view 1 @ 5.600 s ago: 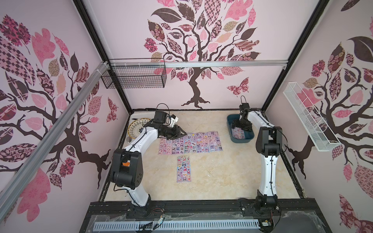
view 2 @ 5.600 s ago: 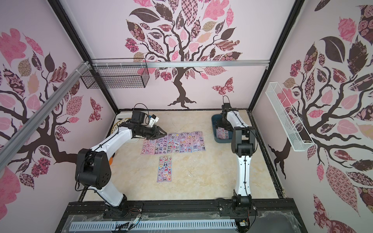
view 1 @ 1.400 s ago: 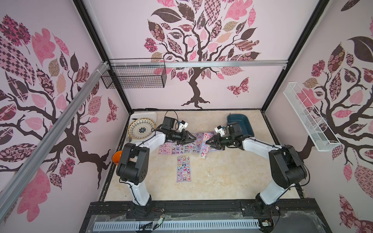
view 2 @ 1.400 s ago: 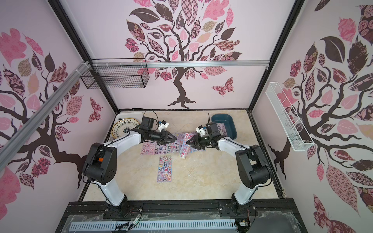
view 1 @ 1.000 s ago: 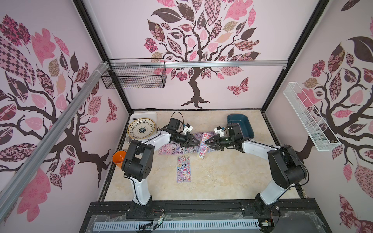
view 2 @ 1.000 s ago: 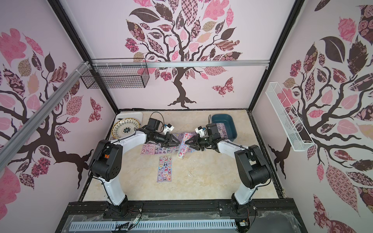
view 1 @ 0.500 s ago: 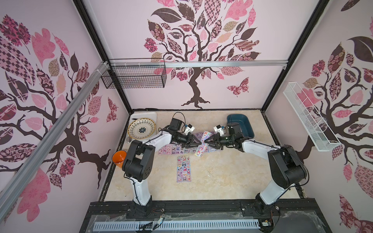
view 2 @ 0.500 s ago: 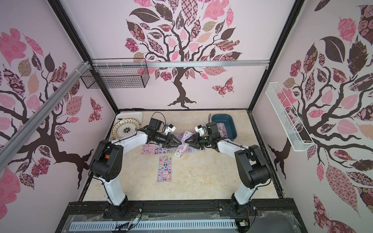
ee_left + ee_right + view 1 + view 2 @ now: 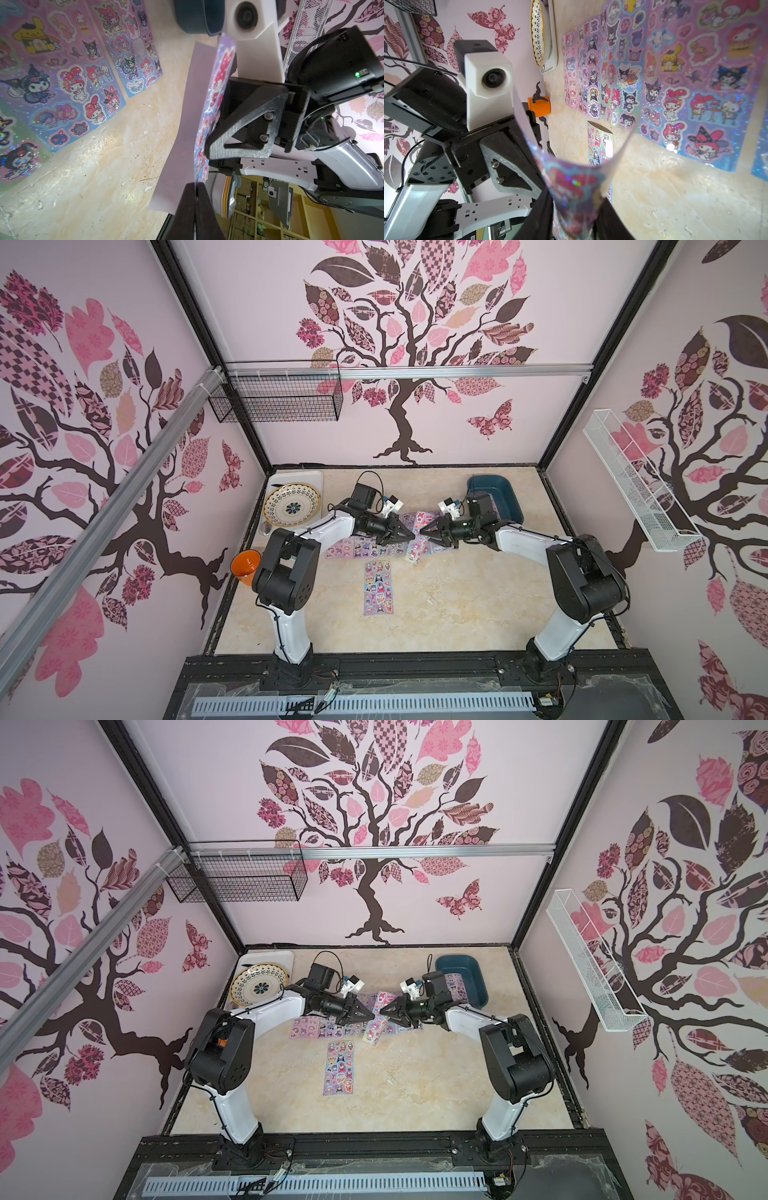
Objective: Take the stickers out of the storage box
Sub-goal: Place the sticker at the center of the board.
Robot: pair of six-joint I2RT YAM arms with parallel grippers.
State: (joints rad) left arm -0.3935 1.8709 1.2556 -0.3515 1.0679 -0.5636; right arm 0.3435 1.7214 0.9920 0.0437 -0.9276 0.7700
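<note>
Over the middle of the table my two grippers meet tip to tip. My left gripper [image 9: 410, 533] [image 9: 196, 184] is shut on the edge of a pink sticker sheet [image 9: 417, 549] [image 9: 216, 99] that hangs tilted. My right gripper [image 9: 422, 531] [image 9: 575, 195] holds the same sheet [image 9: 574, 182], bent into a V between its fingers. The teal storage box [image 9: 505, 489] [image 9: 469, 969] stands at the back right, behind the right arm, with one more sheet [image 9: 456, 985] showing inside. A row of stickers [image 9: 361, 546] lies flat under the grippers, and one lone sheet [image 9: 377, 587] lies nearer the front.
A patterned plate [image 9: 293, 506] rests on a white tray [image 9: 309, 477] at the back left. An orange cup [image 9: 246, 566] stands by the left wall. A black wire basket [image 9: 276, 398] and a white one [image 9: 631, 481] hang on the walls.
My left gripper has closed on the free edge of the sheet. Before that the right arm brought the sheet from the box to the middle and the left arm came in to meet it.
</note>
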